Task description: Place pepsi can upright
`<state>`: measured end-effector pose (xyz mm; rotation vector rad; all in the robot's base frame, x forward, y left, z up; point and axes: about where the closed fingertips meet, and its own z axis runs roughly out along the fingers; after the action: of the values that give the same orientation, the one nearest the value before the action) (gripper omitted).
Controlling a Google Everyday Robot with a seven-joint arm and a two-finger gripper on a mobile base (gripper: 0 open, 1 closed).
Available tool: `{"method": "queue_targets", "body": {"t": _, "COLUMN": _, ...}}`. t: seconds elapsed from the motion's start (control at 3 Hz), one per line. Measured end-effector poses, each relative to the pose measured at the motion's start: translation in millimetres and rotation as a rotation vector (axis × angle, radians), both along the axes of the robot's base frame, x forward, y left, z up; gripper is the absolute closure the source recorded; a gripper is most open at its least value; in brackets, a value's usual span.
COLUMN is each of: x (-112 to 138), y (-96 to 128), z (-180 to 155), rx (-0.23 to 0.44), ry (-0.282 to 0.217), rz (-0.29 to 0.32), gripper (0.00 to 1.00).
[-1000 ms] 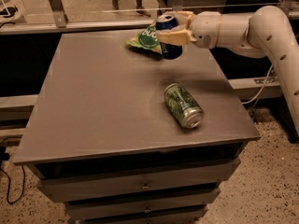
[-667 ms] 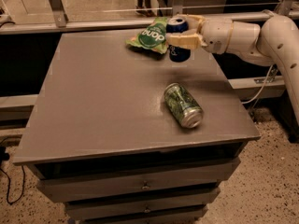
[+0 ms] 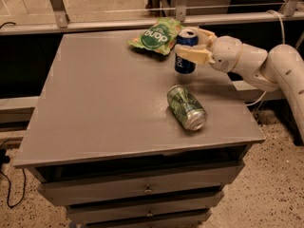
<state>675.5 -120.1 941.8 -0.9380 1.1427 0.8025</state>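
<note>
The dark blue pepsi can [image 3: 185,51] is upright at the back right of the grey table [image 3: 104,103], its silver top facing up. My gripper [image 3: 191,44] reaches in from the right on a white arm and is shut on the can, one finger in front and one behind. The can's base is at or just above the tabletop; I cannot tell whether it touches.
A green patterned can [image 3: 186,107] lies on its side just in front of the pepsi can. A green snack bag [image 3: 156,36] lies at the back, left of the gripper. A metal rail [image 3: 142,20] runs behind the table. Drawers are below the front edge.
The gripper with the pepsi can has moved forward and down, from beside the snack bag toward the tabletop behind the green can. The green can and the bag have not moved.
</note>
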Motion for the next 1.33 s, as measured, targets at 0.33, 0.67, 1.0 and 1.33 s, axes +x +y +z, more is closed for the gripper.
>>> {"method": "queue_targets", "body": {"t": 0.33, "x": -3.6, "y": -2.0, "z": -8.7, "rx": 0.027, "ry": 0.02, "rz": 0.004, "gripper": 0.83}}
{"method": "queue_targets", "body": {"t": 0.67, "x": -6.5, "y": -3.5, "z": -15.3, "rx": 0.037, "ry": 0.039, "rz": 0.008, "gripper": 0.59}}
{"method": "queue_targets", "body": {"t": 1.0, "x": -8.9, "y": -3.5, "z": -18.3, "rx": 0.038, "ry": 0.046, "rz": 0.014, "gripper": 0.36}}
{"method": "queue_targets", "body": {"t": 1.33, "x": -12.2, "y": -4.0, "z": -17.2, "rx": 0.035, "ry": 0.045, "rz": 0.017, "gripper": 0.14}}
